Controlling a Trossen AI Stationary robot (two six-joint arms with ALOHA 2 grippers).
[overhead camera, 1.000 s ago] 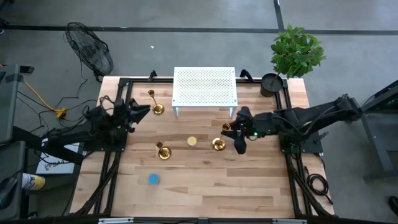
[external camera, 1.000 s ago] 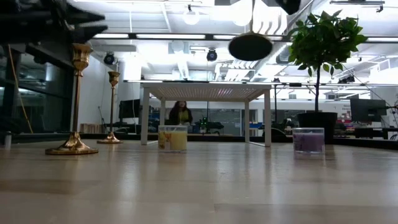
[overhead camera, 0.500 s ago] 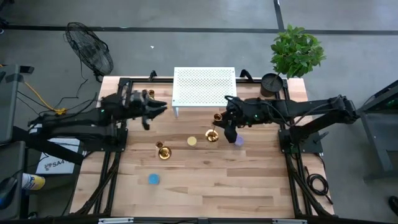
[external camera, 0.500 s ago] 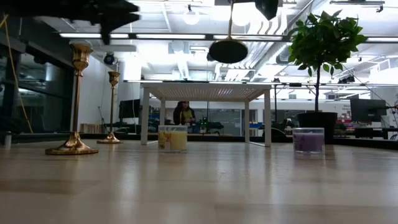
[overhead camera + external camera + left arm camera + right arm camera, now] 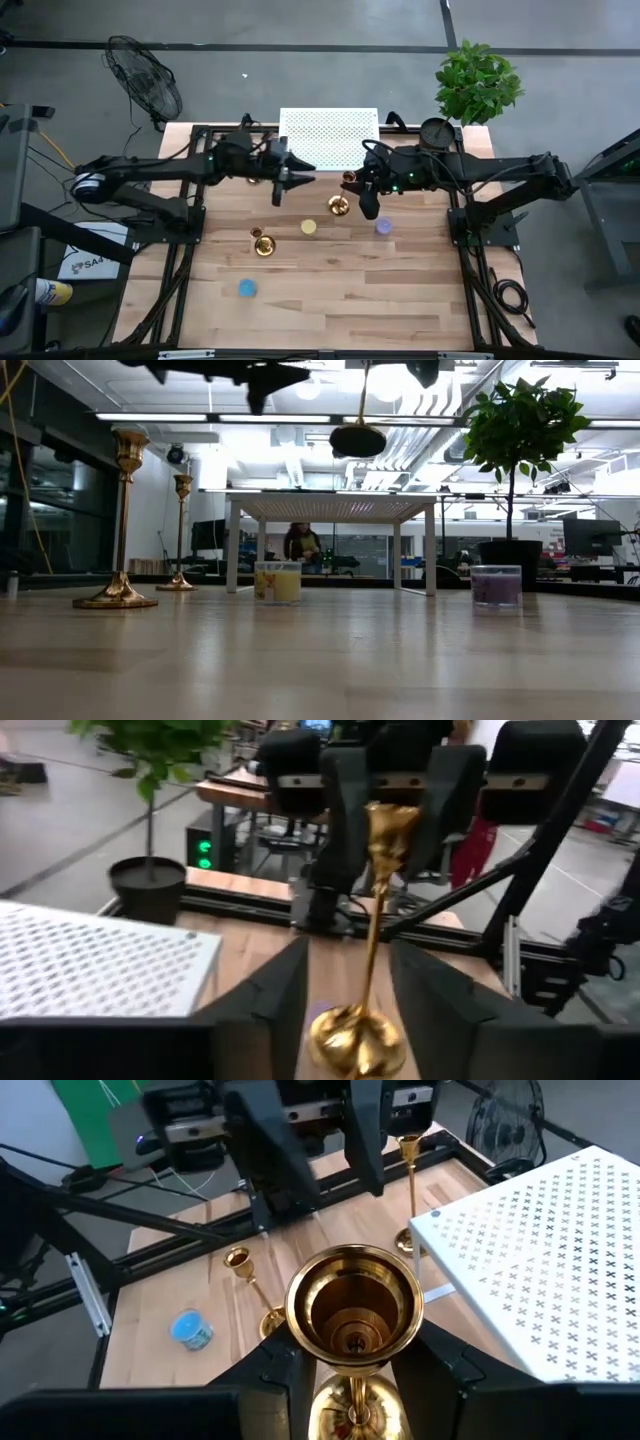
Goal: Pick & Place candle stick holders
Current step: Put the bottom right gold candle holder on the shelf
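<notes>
My right gripper (image 5: 356,190) is shut on a gold candle stick holder (image 5: 342,198), held in the air in front of the white rack. Its round base (image 5: 358,440) hangs high above the table. My left gripper (image 5: 298,178) is open and empty. It reaches out from the left, level with the held holder (image 5: 368,930), its fingers pointing at the holder from a short way off. A second holder (image 5: 263,243) stands on its base at mid-left. A third (image 5: 410,1180) stands by the rack's left leg, hidden under my left arm in the high view. My right gripper holds the holder by its upper end, at the top cup (image 5: 352,1315), between its two fingers (image 5: 272,1385). The cup hides the exact place of contact. The fingers come from the table's right, slanting down. The holder hangs about upright, base down, clear of the table.
A white perforated rack (image 5: 330,140) stands at the far middle. A yellow candle (image 5: 308,227), a purple one (image 5: 383,227) and a blue one (image 5: 246,288) sit on the wood. A potted plant (image 5: 478,80) is at the far right corner.
My right gripper has carried the lifted holder toward the table's left and far edge, closer to the rack. My left gripper has reached toward the table's right, from the left side to just left of the held holder.
</notes>
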